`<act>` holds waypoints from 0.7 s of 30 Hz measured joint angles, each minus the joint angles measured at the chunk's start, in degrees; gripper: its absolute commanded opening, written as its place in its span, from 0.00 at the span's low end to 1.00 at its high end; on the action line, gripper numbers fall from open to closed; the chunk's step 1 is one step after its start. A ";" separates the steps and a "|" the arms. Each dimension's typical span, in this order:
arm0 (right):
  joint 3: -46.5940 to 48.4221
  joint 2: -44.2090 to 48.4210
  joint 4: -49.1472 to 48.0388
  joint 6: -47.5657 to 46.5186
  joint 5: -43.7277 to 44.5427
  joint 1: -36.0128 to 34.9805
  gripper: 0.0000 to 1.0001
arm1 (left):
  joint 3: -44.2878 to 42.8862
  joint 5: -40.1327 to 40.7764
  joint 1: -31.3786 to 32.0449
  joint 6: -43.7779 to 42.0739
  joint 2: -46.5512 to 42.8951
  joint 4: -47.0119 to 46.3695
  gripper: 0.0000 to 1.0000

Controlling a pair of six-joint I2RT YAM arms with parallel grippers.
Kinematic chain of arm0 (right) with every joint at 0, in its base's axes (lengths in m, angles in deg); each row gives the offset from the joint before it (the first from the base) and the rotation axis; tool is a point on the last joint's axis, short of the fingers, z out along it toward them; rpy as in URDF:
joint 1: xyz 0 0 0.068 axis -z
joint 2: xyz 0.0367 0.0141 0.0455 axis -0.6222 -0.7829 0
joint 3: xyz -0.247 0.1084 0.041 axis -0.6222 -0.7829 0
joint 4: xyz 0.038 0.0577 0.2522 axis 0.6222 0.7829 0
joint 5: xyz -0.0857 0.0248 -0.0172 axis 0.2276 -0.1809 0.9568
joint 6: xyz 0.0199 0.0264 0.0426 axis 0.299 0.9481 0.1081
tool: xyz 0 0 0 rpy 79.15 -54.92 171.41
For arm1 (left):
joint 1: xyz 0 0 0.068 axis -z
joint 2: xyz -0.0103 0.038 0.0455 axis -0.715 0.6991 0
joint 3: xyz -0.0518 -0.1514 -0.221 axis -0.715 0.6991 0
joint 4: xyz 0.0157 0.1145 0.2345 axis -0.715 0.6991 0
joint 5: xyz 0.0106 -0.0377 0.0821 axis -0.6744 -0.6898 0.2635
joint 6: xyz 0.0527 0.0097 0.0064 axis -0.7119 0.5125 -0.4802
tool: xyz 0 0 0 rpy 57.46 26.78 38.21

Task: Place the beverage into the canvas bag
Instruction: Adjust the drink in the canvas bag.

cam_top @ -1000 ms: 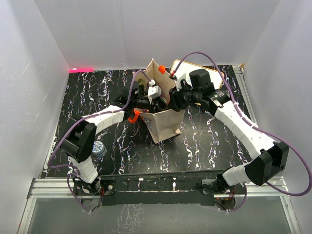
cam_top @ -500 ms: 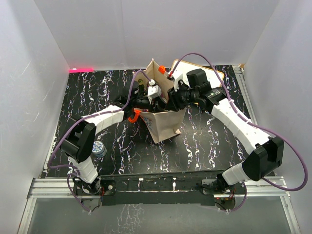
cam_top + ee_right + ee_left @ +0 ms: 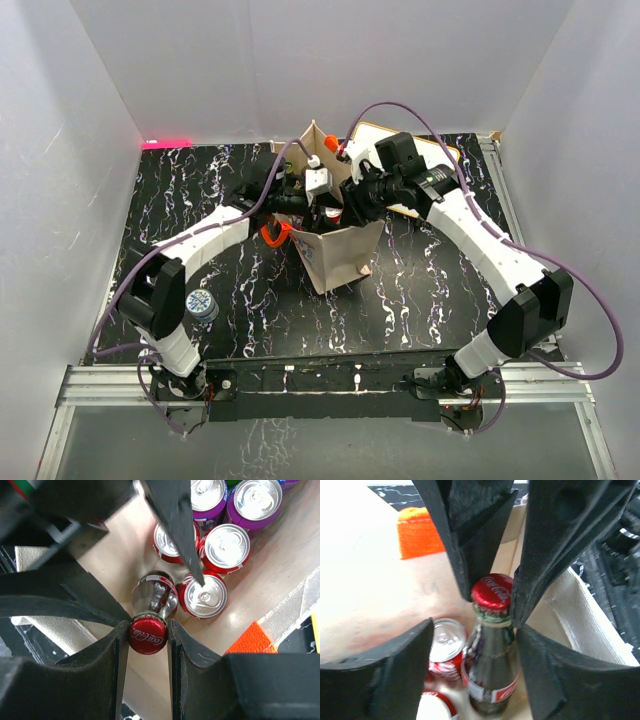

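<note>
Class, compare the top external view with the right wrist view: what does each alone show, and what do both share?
Top external only: the canvas bag from outside, standing on the table, and a lone can by the left arm. Right wrist only: the right claw shut on the cap of the bottle, with red cans and purple cans inside the bag. Both: the bag's beige cloth and orange trim.

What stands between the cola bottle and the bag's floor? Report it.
Nothing visible. The glass cola bottle stands upright inside the canvas bag, cap clamped in the right gripper; the red can sits beside it, not beneath.
</note>
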 measured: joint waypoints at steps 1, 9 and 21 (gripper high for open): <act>1.27 -0.63 1.77 -0.31 0.13 -0.04 0.08 | -0.70 0.72 -0.22 -1.60 -0.59 1.75 0.75; 13.49 -6.91 14.40 -2.51 0.44 -0.07 0.08 | -5.44 5.49 -3.04 -13.33 -6.19 13.51 0.81; 24.87 -10.99 22.34 -3.52 -1.07 -0.11 0.08 | -5.73 11.52 -5.22 -17.42 -9.42 19.58 0.83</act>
